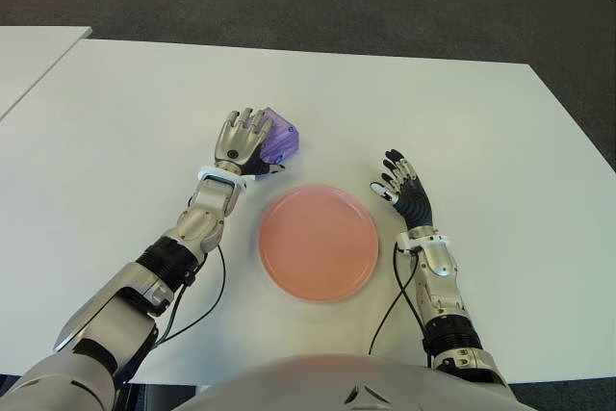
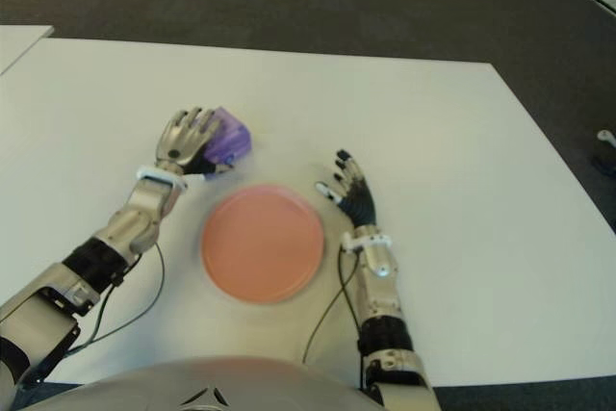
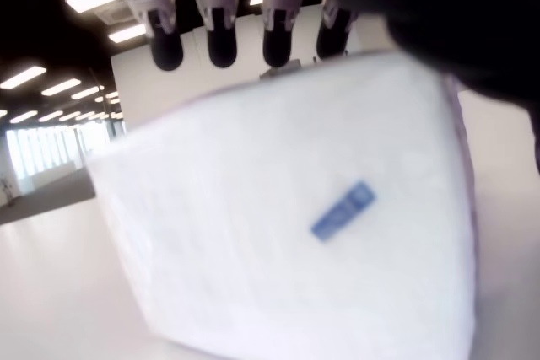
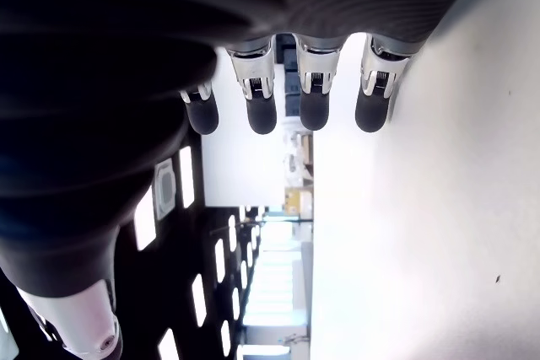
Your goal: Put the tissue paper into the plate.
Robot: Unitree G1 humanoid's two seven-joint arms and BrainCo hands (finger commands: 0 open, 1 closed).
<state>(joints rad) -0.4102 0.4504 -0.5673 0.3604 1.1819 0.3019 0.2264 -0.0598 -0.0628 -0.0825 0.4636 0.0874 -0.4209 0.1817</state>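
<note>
Pink plate [image 1: 318, 243] is left bare on the counter [image 1: 125, 122]; behind it, the purple tissue pack [image 1: 280, 138] is covered by the left hand [image 1: 241, 141], fingers not visibly closed. A firm grasp is needed next. Right hand [image 1: 404, 188] is held spread beside the plate's right.

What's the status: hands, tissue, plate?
Left hand over tissue pack, fingers spread straight, grasp unconfirmed. Right hand open, idle right of plate. Pack on table behind plate, plate empty, path clear.
</note>
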